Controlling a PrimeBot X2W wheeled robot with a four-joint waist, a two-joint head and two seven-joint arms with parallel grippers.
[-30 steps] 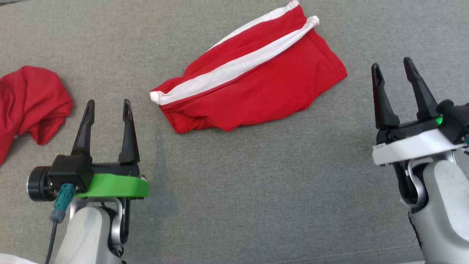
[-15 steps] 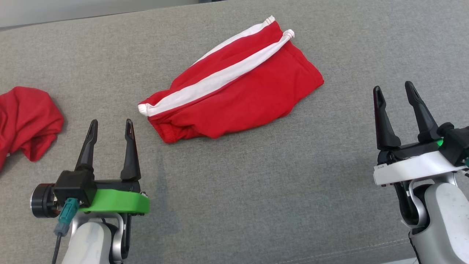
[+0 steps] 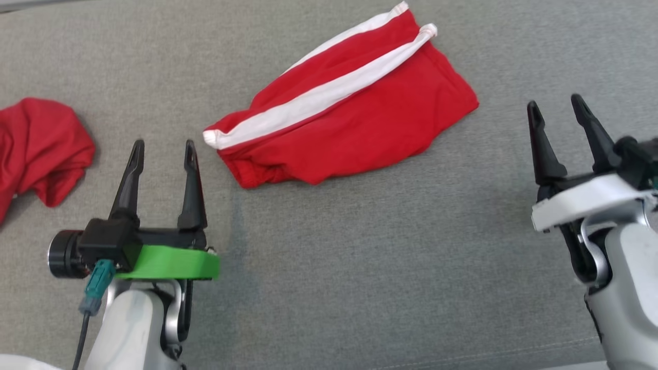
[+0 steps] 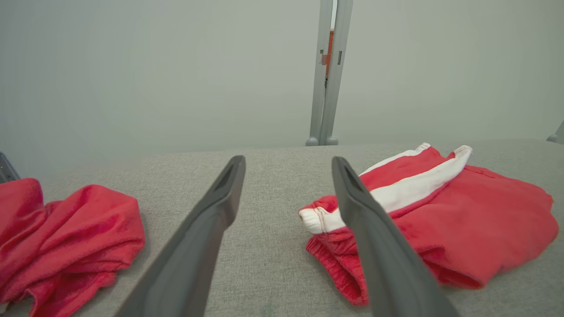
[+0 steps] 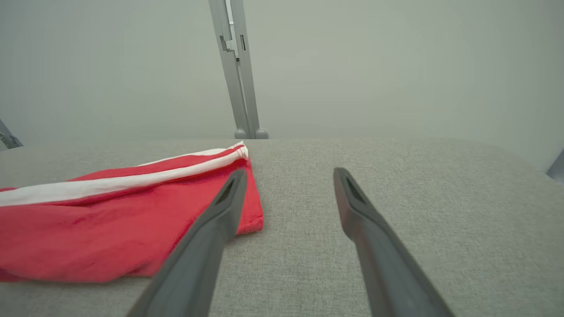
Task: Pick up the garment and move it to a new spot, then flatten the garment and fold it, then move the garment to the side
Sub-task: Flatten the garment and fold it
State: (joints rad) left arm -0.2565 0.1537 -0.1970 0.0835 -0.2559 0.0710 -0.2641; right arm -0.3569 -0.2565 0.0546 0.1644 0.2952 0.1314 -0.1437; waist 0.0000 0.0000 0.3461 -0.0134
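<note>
On the grey fabric worktop (image 3: 360, 267), the red white-striped shorts (image 3: 360, 113) lie doubled at upper centre, with a crumpled red garment (image 3: 41, 139) at far left. My left end effector (image 3: 164, 146) and right end effector (image 3: 555, 102) flank the shorts, both spread wide and empty, probably poised to take an end each.

Left gripper (image 3: 162, 149) and right gripper (image 3: 556, 104) — both spread wide, empty

Bathing evenly in soft, bright, diffuse light; throwing only a faint shadow beside the left gripper (image 3: 164, 146) onto the grey surface (image 3: 360, 257); softening and stretching the near fingers (image 4: 198, 246) in both wrist views; bowing the surface's far edge there.
</note>
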